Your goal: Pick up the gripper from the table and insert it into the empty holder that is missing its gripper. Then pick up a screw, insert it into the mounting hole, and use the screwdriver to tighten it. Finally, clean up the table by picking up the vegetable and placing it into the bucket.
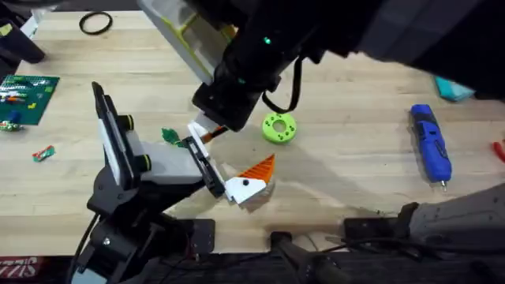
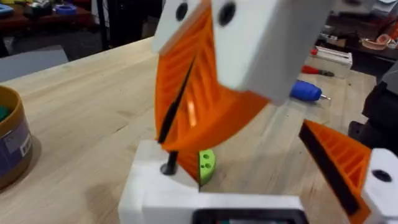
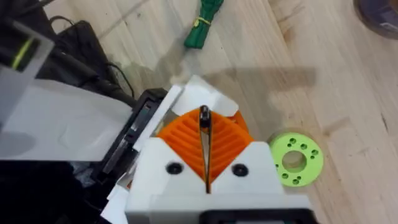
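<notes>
Close to the bases, the left arm (image 1: pixel 130 170) lies low and reaches toward the table's middle, wrist turned on its side. The gripper (image 1: pixel 251 180), white block and orange ribbed finger, sits at its tip, and insertion is not done yet. Whether the left gripper (image 1: pixel 237 180) is open or closed cannot be told. Just beyond, the right arm comes across from the far right and bends steeply down. The right gripper (image 3: pixel 204 127) is pinched tight on the screw (image 2: pixel 169 163), a thin black shaft hanging from between the orange pads. In the left wrist view the screw's lower end meets a hole in the white mount (image 2: pixel 149 193); whether it has seated cannot be told. The step in hand is judged to be placing the screw. The next move calls for keeping the shaft upright, pressing it in, then letting go without tipping it. Just past the mount lies the lime-green ring (image 1: pixel 279 128). The vegetable (image 1: pixel 170 136) rests on the table nearby. Well off to the right, the screwdriver (image 1: pixel 430 143) lies untouched; tightening and cleanup into the bucket (image 2: pixel 13 118) remain.
</notes>
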You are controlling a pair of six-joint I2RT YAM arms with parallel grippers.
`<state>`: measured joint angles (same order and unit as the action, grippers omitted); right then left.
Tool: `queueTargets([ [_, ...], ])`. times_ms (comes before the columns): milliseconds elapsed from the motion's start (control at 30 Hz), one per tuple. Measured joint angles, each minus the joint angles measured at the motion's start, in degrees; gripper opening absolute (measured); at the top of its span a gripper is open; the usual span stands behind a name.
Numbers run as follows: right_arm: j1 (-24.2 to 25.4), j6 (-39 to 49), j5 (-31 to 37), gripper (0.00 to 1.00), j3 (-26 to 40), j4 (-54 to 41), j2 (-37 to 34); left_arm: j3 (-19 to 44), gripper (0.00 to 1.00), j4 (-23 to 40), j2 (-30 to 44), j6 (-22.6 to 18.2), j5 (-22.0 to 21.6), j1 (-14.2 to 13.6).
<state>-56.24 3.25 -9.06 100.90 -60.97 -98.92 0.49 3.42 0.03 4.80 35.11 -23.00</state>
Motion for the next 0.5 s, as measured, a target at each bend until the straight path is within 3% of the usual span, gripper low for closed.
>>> queueTargets([
  [433, 0.00, 0.00, -0.02, 0.007, -0.02, 0.02, -1.11, 0.00, 0.985, -0.01, 0.01, 0.00, 0.00, 0.00],
  [500, 0.00, -0.15, -0.03, 0.084, -0.02, 0.03, -1.11, 0.00, 0.985, 0.00, 0.00, 0.00, 0.00, 0.00],
])
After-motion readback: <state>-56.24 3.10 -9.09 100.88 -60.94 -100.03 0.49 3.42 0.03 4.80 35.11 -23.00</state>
